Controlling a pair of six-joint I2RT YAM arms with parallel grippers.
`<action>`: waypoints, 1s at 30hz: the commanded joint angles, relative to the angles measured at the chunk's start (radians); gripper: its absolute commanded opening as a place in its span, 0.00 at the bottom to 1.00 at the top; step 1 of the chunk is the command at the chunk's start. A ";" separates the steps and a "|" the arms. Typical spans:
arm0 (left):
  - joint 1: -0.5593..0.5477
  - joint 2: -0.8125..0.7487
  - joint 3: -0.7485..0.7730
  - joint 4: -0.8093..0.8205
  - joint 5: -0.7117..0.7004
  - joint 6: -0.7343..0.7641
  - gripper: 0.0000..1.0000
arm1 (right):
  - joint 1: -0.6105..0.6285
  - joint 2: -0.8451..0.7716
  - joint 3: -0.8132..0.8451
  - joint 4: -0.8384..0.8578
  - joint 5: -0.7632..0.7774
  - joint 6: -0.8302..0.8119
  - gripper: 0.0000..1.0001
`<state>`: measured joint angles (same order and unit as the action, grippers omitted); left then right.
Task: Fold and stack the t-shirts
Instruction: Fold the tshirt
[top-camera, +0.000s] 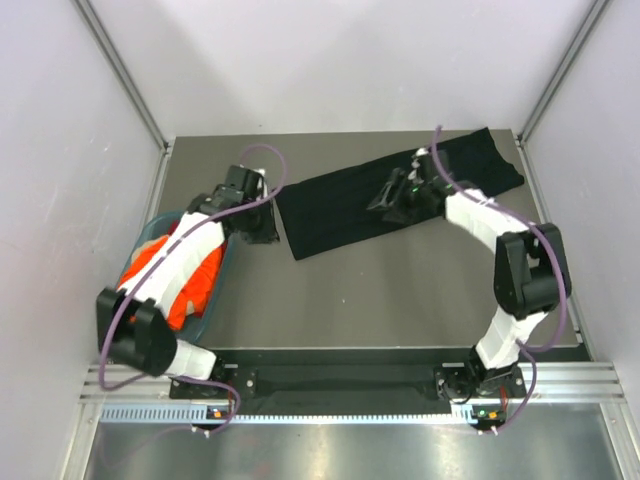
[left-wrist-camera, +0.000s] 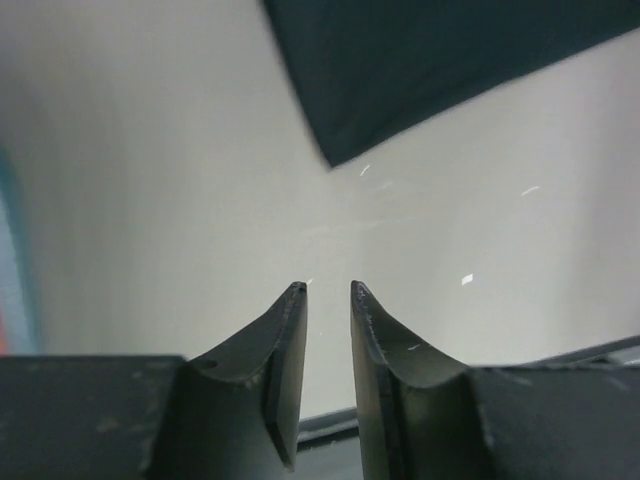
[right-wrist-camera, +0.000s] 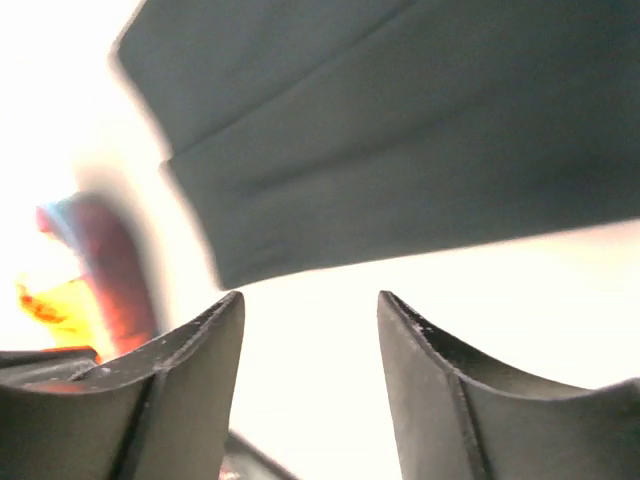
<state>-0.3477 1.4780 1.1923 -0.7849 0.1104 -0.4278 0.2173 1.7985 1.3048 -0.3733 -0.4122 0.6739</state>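
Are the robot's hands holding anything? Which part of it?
No. The left hand and the right hand are both open and empty; the black t-shirt lies on the table.

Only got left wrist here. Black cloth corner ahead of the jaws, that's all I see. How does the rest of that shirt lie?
Observer: The black t-shirt lies as a long folded strip, slanting from the middle of the table to its far right corner.
Operator: Right arm?
Observer: The right gripper is at the strip's middle, jaws open, nothing between them.
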 joint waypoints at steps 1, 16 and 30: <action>0.003 -0.137 0.078 -0.048 -0.084 0.024 0.30 | 0.143 -0.071 -0.151 0.247 0.075 0.355 0.57; -0.031 -0.321 0.061 -0.108 -0.176 0.020 0.31 | 0.545 0.134 -0.213 0.648 0.358 0.901 0.61; -0.065 -0.311 0.072 -0.105 -0.255 0.057 0.31 | 0.649 0.213 -0.150 0.542 0.483 1.059 0.46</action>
<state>-0.4080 1.1816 1.2530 -0.8986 -0.1093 -0.3931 0.8536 1.9923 1.1038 0.1722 0.0124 1.6829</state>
